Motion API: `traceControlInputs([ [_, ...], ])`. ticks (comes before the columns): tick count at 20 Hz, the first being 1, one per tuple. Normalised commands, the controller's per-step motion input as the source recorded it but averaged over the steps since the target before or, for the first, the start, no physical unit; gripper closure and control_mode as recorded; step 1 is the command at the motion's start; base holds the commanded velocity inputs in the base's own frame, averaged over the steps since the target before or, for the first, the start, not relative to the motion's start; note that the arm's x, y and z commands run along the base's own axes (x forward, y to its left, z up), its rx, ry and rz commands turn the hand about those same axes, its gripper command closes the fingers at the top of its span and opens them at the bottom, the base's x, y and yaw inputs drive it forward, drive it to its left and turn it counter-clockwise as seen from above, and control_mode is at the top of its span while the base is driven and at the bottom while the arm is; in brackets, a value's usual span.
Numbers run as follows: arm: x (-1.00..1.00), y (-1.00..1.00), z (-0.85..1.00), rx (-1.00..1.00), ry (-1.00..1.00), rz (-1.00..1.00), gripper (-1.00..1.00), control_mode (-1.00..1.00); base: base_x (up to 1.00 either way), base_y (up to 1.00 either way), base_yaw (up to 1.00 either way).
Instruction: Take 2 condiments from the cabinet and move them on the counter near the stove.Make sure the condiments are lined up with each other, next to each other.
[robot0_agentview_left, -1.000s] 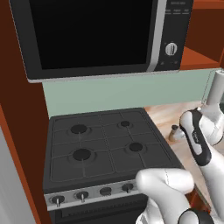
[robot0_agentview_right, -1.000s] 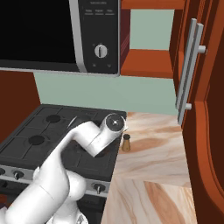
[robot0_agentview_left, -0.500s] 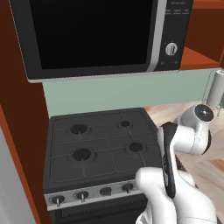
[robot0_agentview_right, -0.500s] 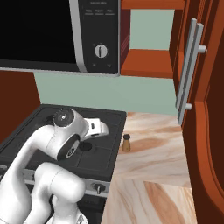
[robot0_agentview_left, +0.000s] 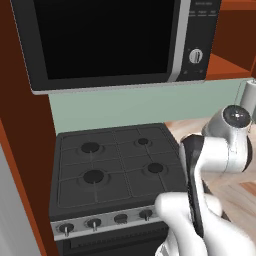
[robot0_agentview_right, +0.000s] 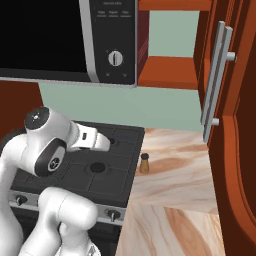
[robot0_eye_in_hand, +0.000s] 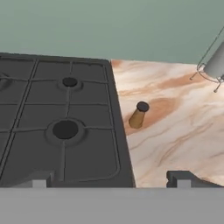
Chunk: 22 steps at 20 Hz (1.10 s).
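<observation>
- One black-capped shaker (robot0_eye_in_hand: 139, 114) is standing upright on the tabletop (robot0_eye_in_hand: 175, 131), just beside the stove's (robot0_eye_in_hand: 61, 127) right edge; the second condiment's whereabouts I cannot tell.
- The tool (robot0_eye_in_hand: 109, 179) is hanging spread and empty, looking down over the stove's right edge.
- Risk: swinging up toward the open cabinet (robot0_agentview_right: 172, 72), the arm could be clipping the microwave (robot0_agentview_right: 75, 40) or the door (robot0_agentview_right: 235, 125) and its bar handle (robot0_agentview_right: 216, 82).
- Risk: a low sweep could be toppling the placed shaker, spoiling the line-up.
- A grey wire-legged object (robot0_eye_in_hand: 214, 65) is standing near the tabletop's back edge, well to the right of the shaker.
</observation>
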Motion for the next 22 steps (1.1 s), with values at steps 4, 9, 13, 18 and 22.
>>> traceControlInputs([
  [4, -0.64, 0.24, 0.44, 0.18, -0.38, -0.04, -1.0, -1.0, 0.0, 0.0, 0.0],
  [9, -0.75, 0.22, 0.49, 0.1, -0.18, -0.01, -1.0, -1.0, 0.0, 0.0, 0.0],
  [13, -0.6, 0.32, 0.39, 0.03, -0.03, -0.05, -1.0, -1.0, 0.0, 0.0, 0.0],
  [18, -0.27, 0.17, 0.13, 0.0, 0.0, -0.07, -1.0, -1.0, 0.0, 0.0, 0.0],
  [22, 0.0, 0.0, 0.0, 0.0, 0.01, 0.06, -1.0, -1.0, 0.0, 0.0, 0.0],
])
